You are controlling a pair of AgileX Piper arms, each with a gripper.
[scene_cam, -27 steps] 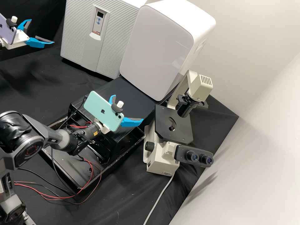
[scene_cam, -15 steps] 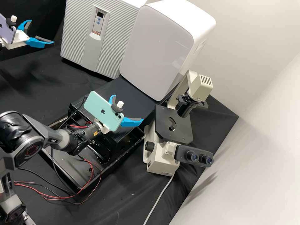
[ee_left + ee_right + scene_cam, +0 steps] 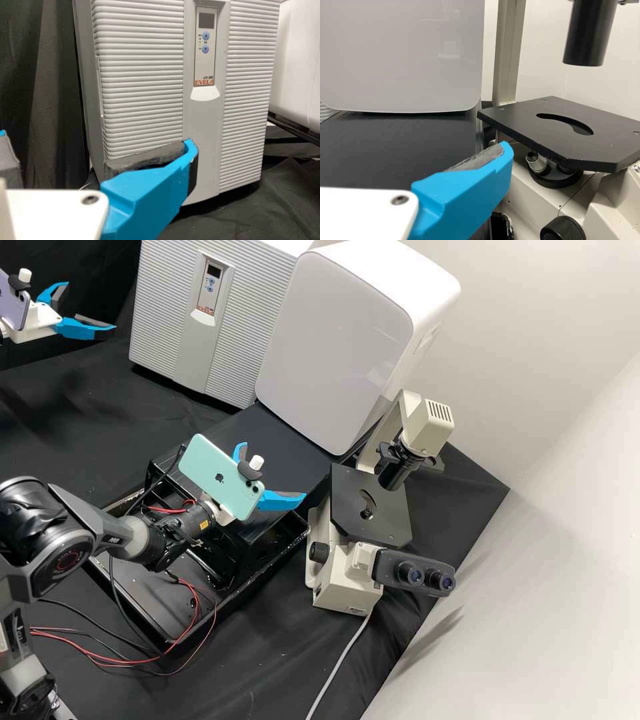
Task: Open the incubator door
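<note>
Fingers spread well apart, the left gripper (image 3: pixel 90 307), white with two bright blue fingers, held nothing at the far left of the high view, a smartphone with a purple back (image 3: pixel 15 303) clipped above its base. Just beyond its fingertips, across a gap, stood the pale grey, ribbed, box-shaped incubator (image 3: pixel 160 307) on the black cloth (image 3: pixel 107 387). It was upright, its long axis running vertically, its ribs crosswise and its front pointing to the lower left of the high view. A plain strip with a small control panel (image 3: pixel 212 290) ran down that front, and the door was shut. Next came the right gripper (image 3: pixel 274 471), also white and blue, its fingers parted around nothing beside a mint-green smartphone (image 3: pixel 217 473). Its dark grey arm (image 3: pixel 63 553) came in from the lower left, near loose red and black wires (image 3: pixel 133 663). Farther right, a glossy white box with rounded corners (image 3: pixel 333 340) stood upright on a flat black platform (image 3: pixel 267 440). Beside that platform was a cream microscope with a black stage (image 3: pixel 347 587), a pale grey cable (image 3: pixel 340 663) trailing from its base.
</note>
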